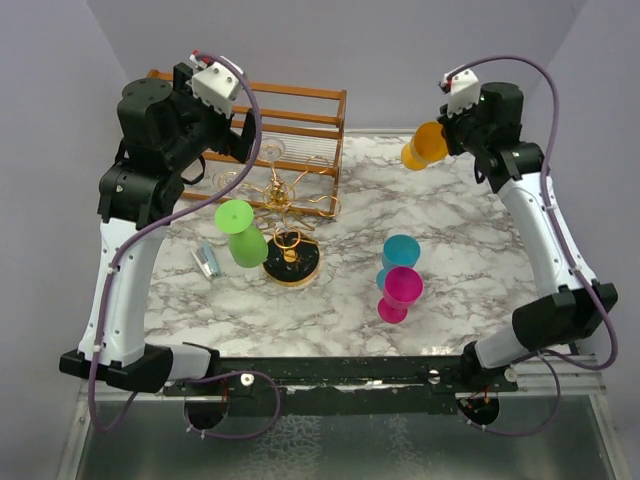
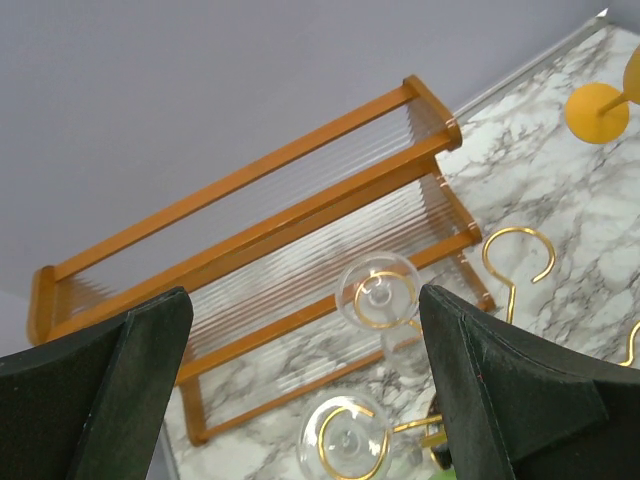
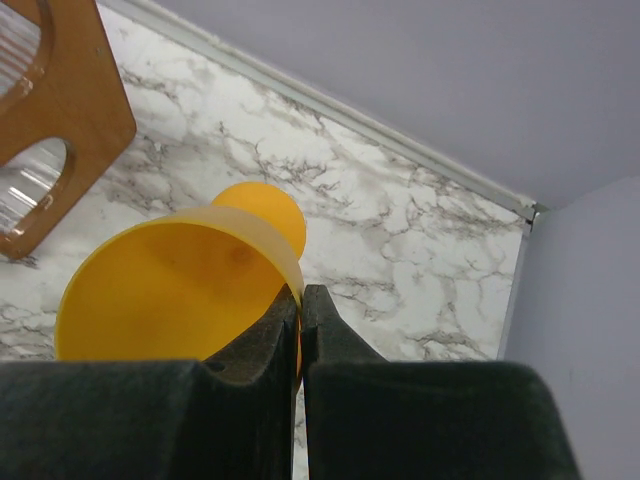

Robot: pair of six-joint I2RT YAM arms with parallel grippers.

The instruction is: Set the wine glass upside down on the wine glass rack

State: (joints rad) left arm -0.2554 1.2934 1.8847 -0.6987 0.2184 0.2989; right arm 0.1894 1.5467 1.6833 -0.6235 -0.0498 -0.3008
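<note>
Left gripper (image 2: 305,320): jaws spread wide, holding nothing, poised just above the wine glass rack (image 2: 520,255). Wine glass (image 2: 378,292): clear, hanging bowl-down, foot caught in a gold loop; second clear glass (image 2: 345,440) beside it. Right gripper (image 3: 302,297): pinched on the rim of a yellow goblet (image 3: 170,290), aloft far right. Step judged: yellow goblet not yet hung; next, bring the grippers together and pass it to the left one.

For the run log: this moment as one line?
left gripper: open near gold wire rack | right gripper: shut on yellow plastic wine glass rim
</note>
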